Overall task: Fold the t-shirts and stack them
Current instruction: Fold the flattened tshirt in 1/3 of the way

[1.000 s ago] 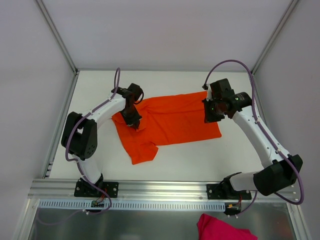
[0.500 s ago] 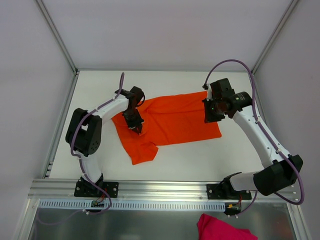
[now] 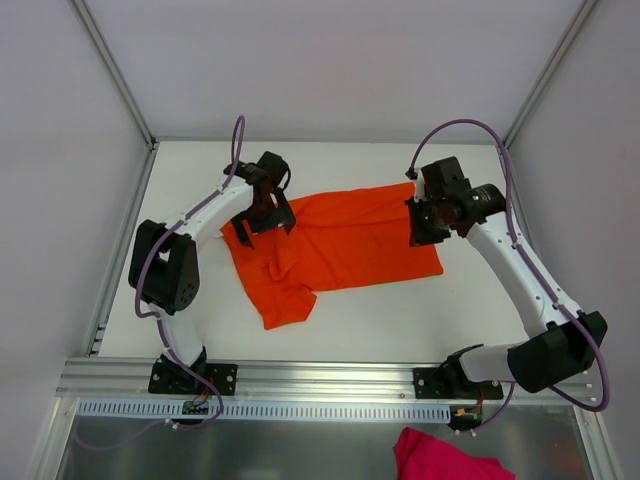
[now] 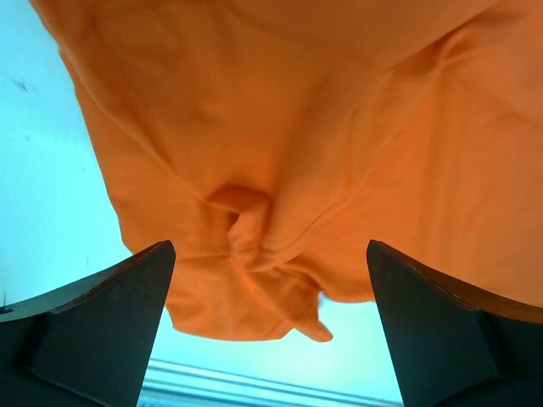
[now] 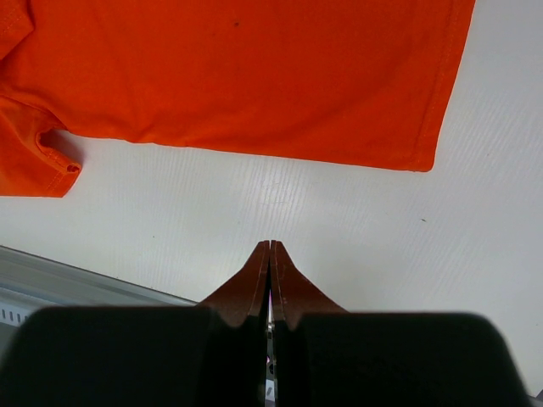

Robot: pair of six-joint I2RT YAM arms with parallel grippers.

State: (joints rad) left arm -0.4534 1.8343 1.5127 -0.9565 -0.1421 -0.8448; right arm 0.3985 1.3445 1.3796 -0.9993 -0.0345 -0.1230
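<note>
Seen from above, the bright orange t-shirt [image 3: 345,245] lies spread and rumpled across the middle of the white table [image 3: 400,310], with the left gripper [image 3: 265,230] over its left end and the right gripper [image 3: 416,236] at its right edge. The left wrist camera shows that gripper's jaws wide apart and holding nothing, either side of a small bunched fold in the fabric. The right wrist camera shows the other jaws pressed together, empty, over bare table just off the shirt's hem.

left gripper [image 3: 266,229] hung wide open on the far left, right gripper [image 5: 270,249] was pinched totally shut, both pointing down
</note>
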